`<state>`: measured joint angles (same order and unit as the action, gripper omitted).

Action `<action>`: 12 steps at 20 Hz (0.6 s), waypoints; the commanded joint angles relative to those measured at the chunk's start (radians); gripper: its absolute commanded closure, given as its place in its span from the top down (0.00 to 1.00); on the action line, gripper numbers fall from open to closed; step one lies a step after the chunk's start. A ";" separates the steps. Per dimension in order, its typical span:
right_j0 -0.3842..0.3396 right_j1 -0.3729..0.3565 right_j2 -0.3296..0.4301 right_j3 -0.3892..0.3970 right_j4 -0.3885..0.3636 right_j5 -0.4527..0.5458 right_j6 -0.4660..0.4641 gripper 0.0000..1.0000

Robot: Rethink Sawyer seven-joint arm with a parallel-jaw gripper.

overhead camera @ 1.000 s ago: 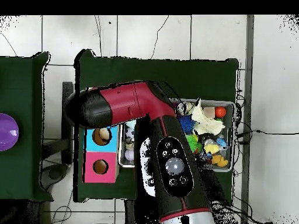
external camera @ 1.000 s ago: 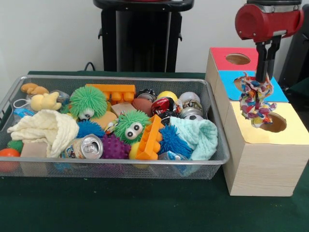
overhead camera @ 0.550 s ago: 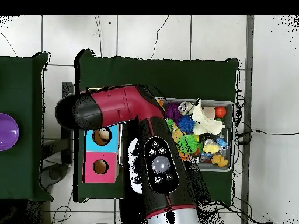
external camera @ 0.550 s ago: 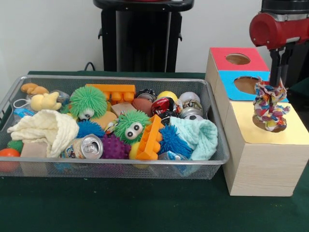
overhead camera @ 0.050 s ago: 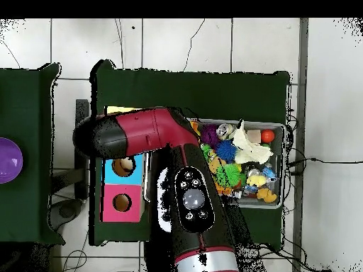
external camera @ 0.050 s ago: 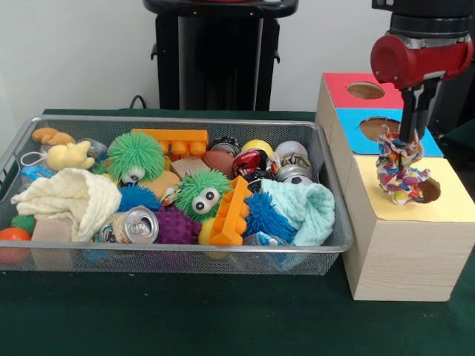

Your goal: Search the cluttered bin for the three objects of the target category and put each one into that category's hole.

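Green table, hand (external camera @ 0.050 s ago: 410, 127) pinching multicoloured rope toy (external camera @ 0.050 s ago: 398, 169) hanging over yellow hole (external camera @ 0.050 s ago: 423, 191)

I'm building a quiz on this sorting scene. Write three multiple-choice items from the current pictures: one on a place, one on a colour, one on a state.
1. Where does the multicoloured cloth hang?
A. over the yellow section's hole
B. inside the wire bin
C. on the green table

2. What colour is the box's farthest section?
A. yellow
B. red
C. green

3. The gripper is
A. open and empty
B. shut on the cloth
C. not in view

Key: 1 A, the cloth dangles at that hole. 2 B, red lies behind blue. 3 B, the cloth hangs from it.
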<state>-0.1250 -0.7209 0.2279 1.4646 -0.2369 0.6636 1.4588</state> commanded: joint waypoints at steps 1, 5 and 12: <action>0.020 0.085 -0.069 0.068 0.010 0.047 0.227 0.00; 0.023 0.096 -0.069 0.066 0.035 0.050 0.225 0.00; 0.013 0.102 -0.031 0.100 0.084 0.014 0.191 0.00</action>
<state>-0.0984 -0.6699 0.1781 1.4657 -0.2053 0.6634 1.4588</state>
